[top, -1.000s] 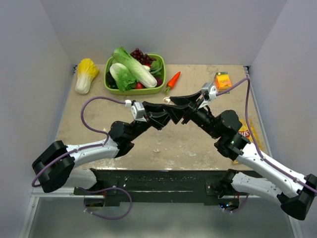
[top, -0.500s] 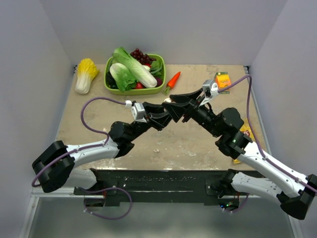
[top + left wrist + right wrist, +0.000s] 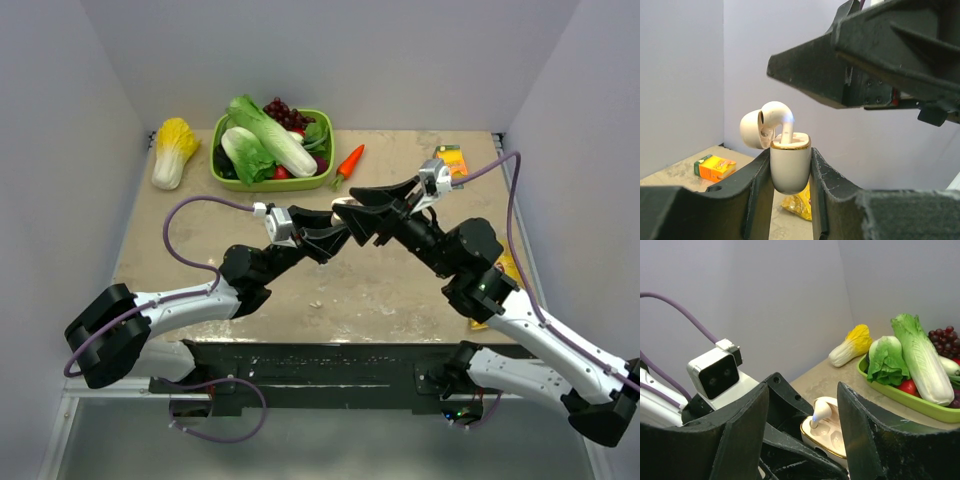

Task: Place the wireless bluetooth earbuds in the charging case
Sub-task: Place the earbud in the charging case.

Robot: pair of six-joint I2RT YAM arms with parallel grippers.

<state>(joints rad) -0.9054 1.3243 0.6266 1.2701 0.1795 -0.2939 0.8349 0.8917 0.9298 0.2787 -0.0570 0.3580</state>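
Note:
My left gripper (image 3: pixel 338 224) is shut on the charging case (image 3: pixel 790 167), a cream-white case with a gold rim. It holds the case upright above the table with the lid (image 3: pixel 752 131) swung open. One white earbud (image 3: pixel 778 118) stands in the case with its stem down in a slot; it also shows in the right wrist view (image 3: pixel 821 412). My right gripper (image 3: pixel 802 390) is open and empty. It sits just above the case (image 3: pixel 832 437), one finger on each side, touching nothing. A tiny white bit (image 3: pixel 316 303) lies on the table.
A green basket (image 3: pixel 268 183) of vegetables stands at the back. A carrot (image 3: pixel 349 162) lies right of it and a yellow cabbage (image 3: pixel 174 150) left of it. An orange carton (image 3: pixel 452 158) is at the back right. A yellow snack bag (image 3: pixel 500 268) lies by the right arm.
My right gripper has drawn back a little up and to the right, away from the case. The left gripper still holds the case in the same spot.

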